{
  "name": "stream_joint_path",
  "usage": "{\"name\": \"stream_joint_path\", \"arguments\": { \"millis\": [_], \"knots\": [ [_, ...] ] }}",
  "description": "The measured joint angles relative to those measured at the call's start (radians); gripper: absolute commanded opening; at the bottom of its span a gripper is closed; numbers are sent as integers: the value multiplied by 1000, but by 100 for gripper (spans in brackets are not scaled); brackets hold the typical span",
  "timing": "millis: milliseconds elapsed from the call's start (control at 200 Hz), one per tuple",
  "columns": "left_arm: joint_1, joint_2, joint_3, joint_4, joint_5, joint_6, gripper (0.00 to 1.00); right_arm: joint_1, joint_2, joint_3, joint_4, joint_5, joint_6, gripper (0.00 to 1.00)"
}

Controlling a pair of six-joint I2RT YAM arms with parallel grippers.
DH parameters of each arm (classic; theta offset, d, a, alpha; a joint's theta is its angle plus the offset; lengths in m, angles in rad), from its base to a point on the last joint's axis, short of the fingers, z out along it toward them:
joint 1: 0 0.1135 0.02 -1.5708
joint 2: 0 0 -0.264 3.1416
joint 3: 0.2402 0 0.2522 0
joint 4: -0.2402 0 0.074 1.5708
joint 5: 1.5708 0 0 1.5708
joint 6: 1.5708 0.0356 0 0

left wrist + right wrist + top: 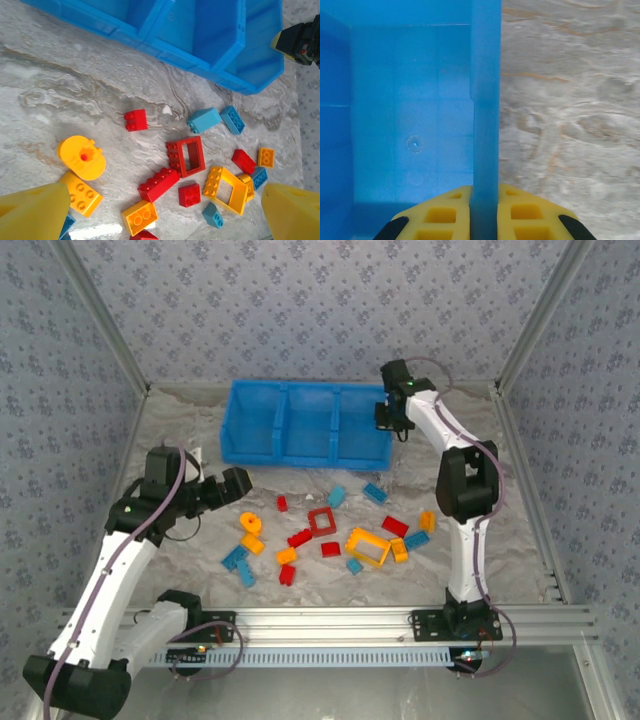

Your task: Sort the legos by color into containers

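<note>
Walls papered in a grey-blue flower pattern close in a marbled grey-white table (520,540) with an aluminium rail (350,618) along its near edge. At the left, the left gripper (238,486) hovers above the table, its yellow fingers (35,212) spread wide with nothing between them. To its right, in front of both arms, small plastic toy bricks (330,548) in red, light blue and yellow-orange lie scattered loose on the table. A round yellow-orange piece (81,156) sits at the left of the scatter, a red open square frame (322,522) is in the middle, and a yellow-orange open frame (367,547) lies just right of that. Two light blue bricks (337,496) are nearest the far side. Beyond them, at the far middle of the table, stands a bright blue plastic bin (300,454) split into three side-by-side compartments. At its right end is the right gripper (392,426). Its wrist view shows the yellow finger pads (440,217) pressed against the bin's end wall (486,100), one inside the rightmost compartment and one outside, clamping that wall.
</note>
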Motion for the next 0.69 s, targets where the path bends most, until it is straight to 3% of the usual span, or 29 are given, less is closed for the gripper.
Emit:
{"name": "stream_joint_path", "arguments": {
  "millis": [335,695],
  "knots": [
    [-75,70,2,30,6,3,98,-89,-32,-53,23,-47,-109,12],
    [-86,119,16,16,-35,2,98,-117,-63,-130,40,-80,-128,44]
  ]
}}
